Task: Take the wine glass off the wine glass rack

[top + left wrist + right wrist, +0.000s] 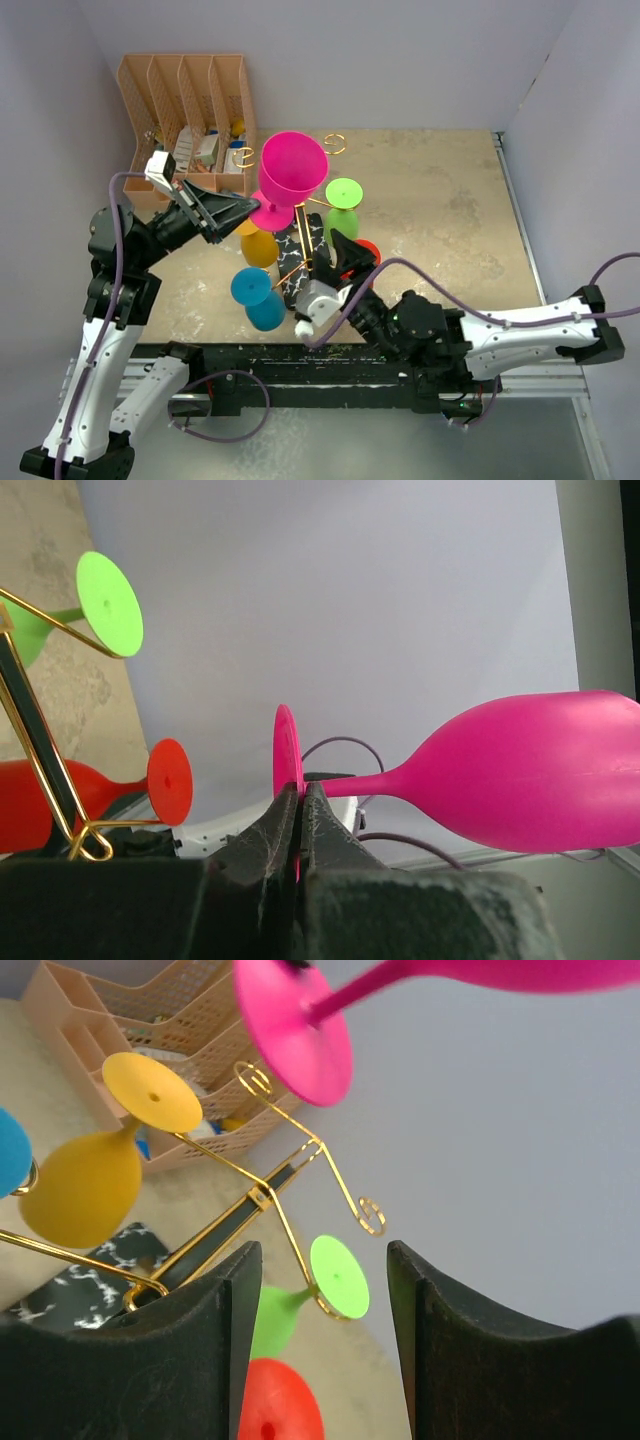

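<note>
The pink wine glass (pixel 293 165) is off the wine glass rack (pixel 303 247) and lies tilted in the air above it. My left gripper (pixel 250 210) is shut on the rim of its round foot (pixel 286 750), with the bowl (pixel 540 770) pointing away to the right. The rack is gold wire (pixel 250 1205) on a black marble base. My right gripper (pixel 342 255) stands open just right of the rack, with nothing between its fingers (pixel 323 1255). The pink foot (pixel 292 1030) hangs above it.
Yellow (pixel 259 247), blue (pixel 262 300), green (pixel 342 205) and red (pixel 368 250) glasses hang on the rack's arms. A peach slotted organiser (pixel 185 100) stands at the back left. Walls close the table at the back and right.
</note>
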`<state>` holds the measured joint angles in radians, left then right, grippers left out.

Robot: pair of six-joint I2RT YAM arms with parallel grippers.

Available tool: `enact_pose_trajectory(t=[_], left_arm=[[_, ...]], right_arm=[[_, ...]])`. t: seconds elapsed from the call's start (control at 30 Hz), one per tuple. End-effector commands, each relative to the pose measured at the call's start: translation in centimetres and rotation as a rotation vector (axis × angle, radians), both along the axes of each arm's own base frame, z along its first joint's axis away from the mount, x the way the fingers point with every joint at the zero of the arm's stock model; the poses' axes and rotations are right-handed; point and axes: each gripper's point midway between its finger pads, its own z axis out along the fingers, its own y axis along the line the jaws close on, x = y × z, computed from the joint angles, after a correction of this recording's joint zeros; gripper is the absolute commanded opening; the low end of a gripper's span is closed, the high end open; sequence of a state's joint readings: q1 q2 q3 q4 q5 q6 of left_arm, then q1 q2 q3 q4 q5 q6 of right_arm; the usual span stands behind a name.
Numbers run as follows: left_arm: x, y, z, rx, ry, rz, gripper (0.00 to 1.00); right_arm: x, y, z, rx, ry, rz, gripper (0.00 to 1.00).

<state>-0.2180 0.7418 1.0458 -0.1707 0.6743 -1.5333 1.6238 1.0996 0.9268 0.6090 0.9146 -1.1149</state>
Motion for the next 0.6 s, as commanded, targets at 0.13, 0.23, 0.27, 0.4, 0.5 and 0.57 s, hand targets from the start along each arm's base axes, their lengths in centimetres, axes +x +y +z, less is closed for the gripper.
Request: enact_pose_trajectory(t=[0.13, 0.23, 0.27, 0.4, 0.5, 0.57], left_arm=[[1.5, 1.2, 0.8, 0.015, -0.158, 0.132, 0.0], [1.5, 1.3, 0.8, 0.032, -0.181, 0.145, 0.0], [1.4, 1.4, 0.8, 0.039, -0.186, 0.15, 0.0], [1.3, 1.9, 0.5, 0.083, -0.203, 0.186, 0.0], [1.2, 2.4, 0.2, 0.131, -0.209, 0.221, 0.0], [1.3, 2.7, -0.1, 0.188, -0.23, 0.247, 0.0]], right_arm=[[1.6, -7.2, 3.2, 0.269, 0.344, -0.138, 0.53], [5.1, -9.1, 4.6, 0.333, 0.396, -0.225, 0.52], [6.7, -9.8, 4.7, 0.344, 0.42, -0.25, 0.51], [11.1, -10.6, 6.5, 0.431, 0.5, -0.26, 0.48], [13.5, -10.3, 7.6, 0.485, 0.591, -0.263, 0.45], [15.1, -10.2, 8.3, 0.544, 0.691, -0.218, 0.36]])
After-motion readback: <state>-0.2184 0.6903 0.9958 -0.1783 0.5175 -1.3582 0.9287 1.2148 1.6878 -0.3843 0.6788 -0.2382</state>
